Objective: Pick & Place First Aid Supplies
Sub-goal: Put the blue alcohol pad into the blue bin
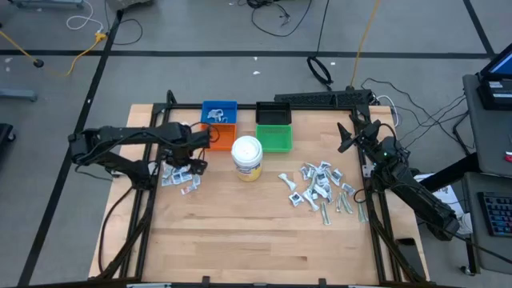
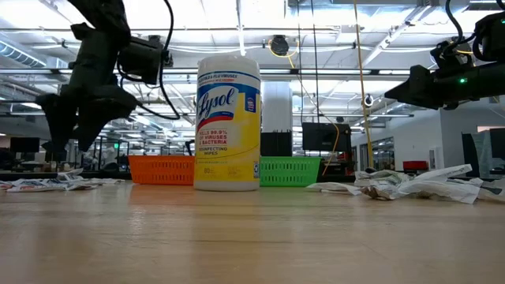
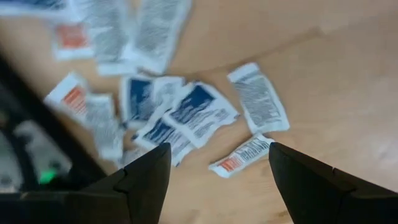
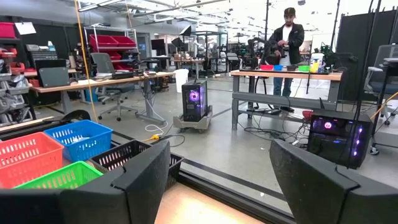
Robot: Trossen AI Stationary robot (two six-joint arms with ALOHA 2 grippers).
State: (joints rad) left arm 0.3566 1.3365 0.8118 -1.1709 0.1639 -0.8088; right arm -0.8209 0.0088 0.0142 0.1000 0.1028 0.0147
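The first aid supplies lie flat on the table in two loose piles of small white packets. The left pile (image 1: 178,178) sits under my left gripper (image 1: 190,162), which points down above it, open, with nothing between its fingers. In the left wrist view (image 3: 217,149) the blue-printed packets (image 3: 186,115) and a small strip (image 3: 242,155) lie below the fingertips, apart from them. The right pile (image 1: 320,188) lies near the table's right edge. My right gripper (image 1: 346,134) waits open and level by the far right corner (image 4: 219,146).
A white-lidded wipes jar with a yellow label (image 1: 246,158) stands mid-table between the piles. Behind it are the blue (image 1: 218,110), orange (image 1: 222,136), black (image 1: 274,113) and green (image 1: 275,139) bins. Bare wood (image 1: 256,240) fills the near half.
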